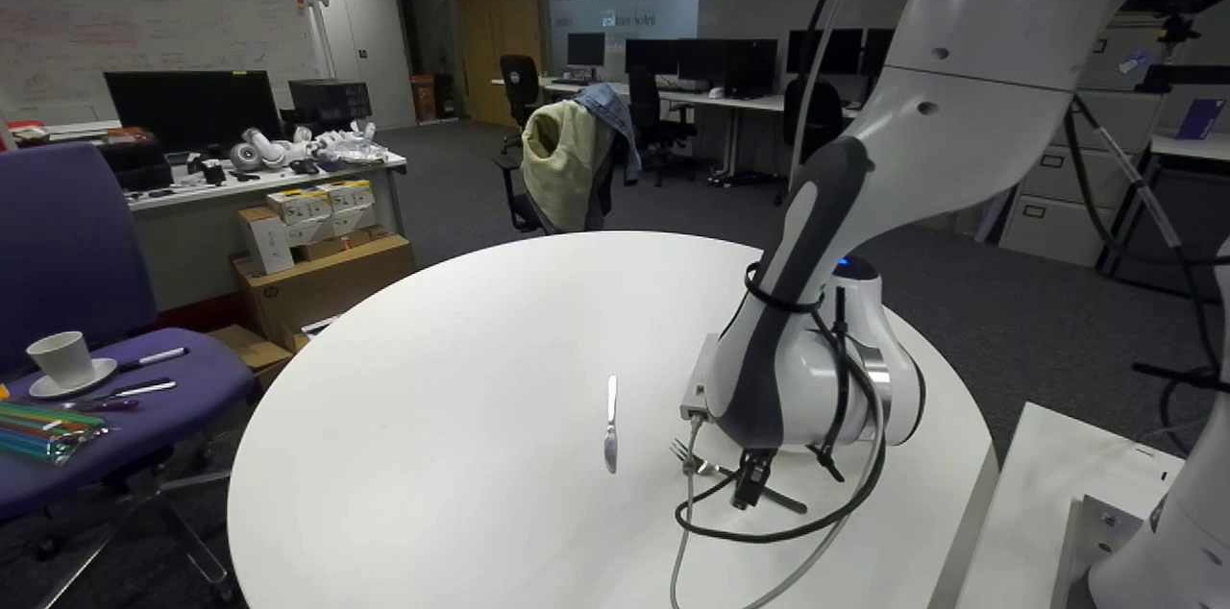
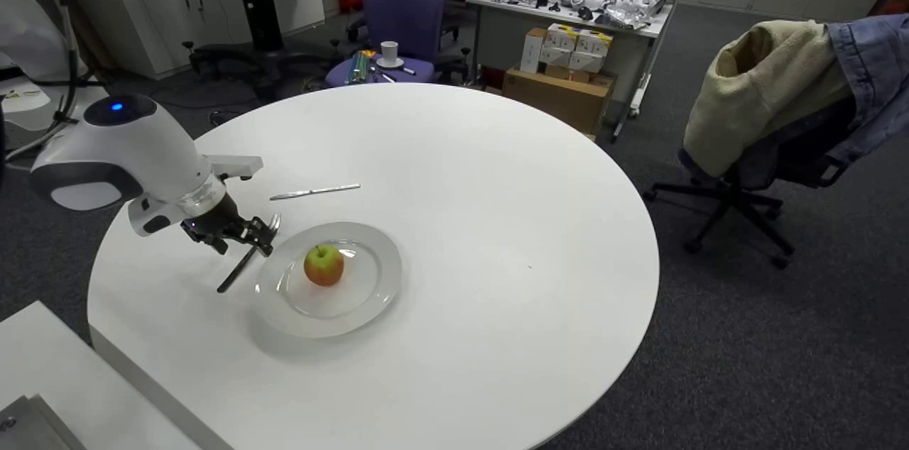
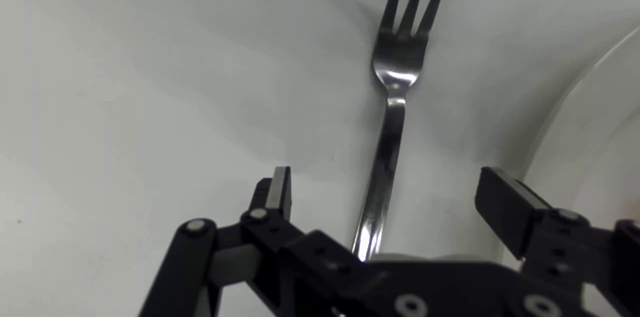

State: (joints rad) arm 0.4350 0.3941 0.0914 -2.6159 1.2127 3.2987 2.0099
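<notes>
Apple (image 2: 324, 267) on plate (image 2: 368, 287) beside fork (image 3: 393, 122)

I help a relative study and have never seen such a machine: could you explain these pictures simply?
The white machine is a robot arm ending in a black pincer. Two pictures are taken from outside it; the close-up is taken from its wrist, looking down. On the round white table lie a fork, a knife and a plate with a red-and-green apple on it. Nothing is held: the pincer stands open, and the close-up shows the fork's handle between its fingers, with a gap on each side.
</notes>
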